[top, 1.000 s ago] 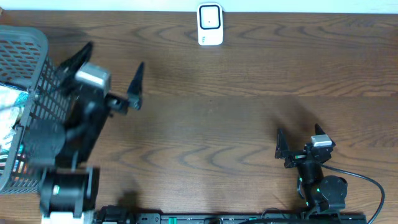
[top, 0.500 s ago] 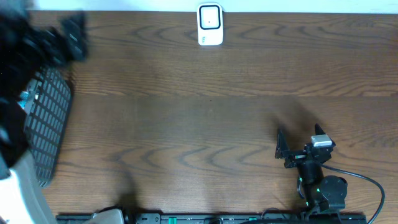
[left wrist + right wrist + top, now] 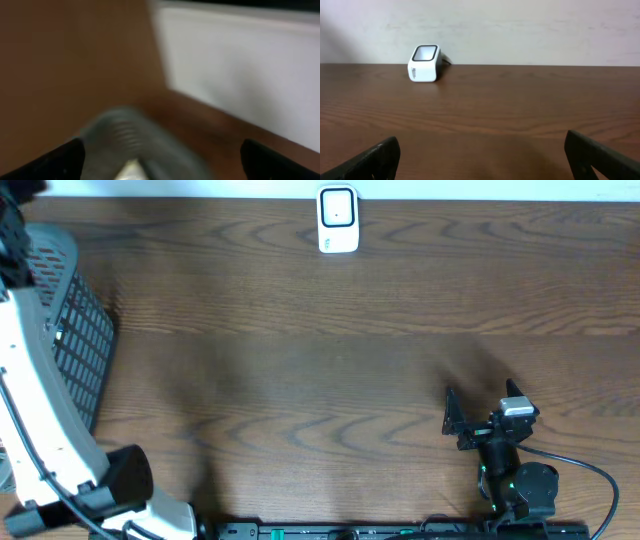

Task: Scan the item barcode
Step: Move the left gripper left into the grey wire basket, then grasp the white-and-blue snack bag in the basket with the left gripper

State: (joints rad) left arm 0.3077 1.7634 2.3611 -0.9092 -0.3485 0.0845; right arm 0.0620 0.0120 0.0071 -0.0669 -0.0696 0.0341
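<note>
Progress: nothing scanned yet, we judge; pick-up and scan remain.
Item: we can't make it out, likely in the basket [image 3: 80,330].
Scanner [image 3: 338,220]: far edge of the surface [image 3: 300,380].
Left tool [image 3: 170,160]: spread wide, empty, above the basket, arm reaching far left.
Right tool [image 3: 483,412]: released, empty, arm folded low.

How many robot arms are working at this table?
2. The left arm reaches over the basket at the left edge; the right arm sits folded at the right.
</note>
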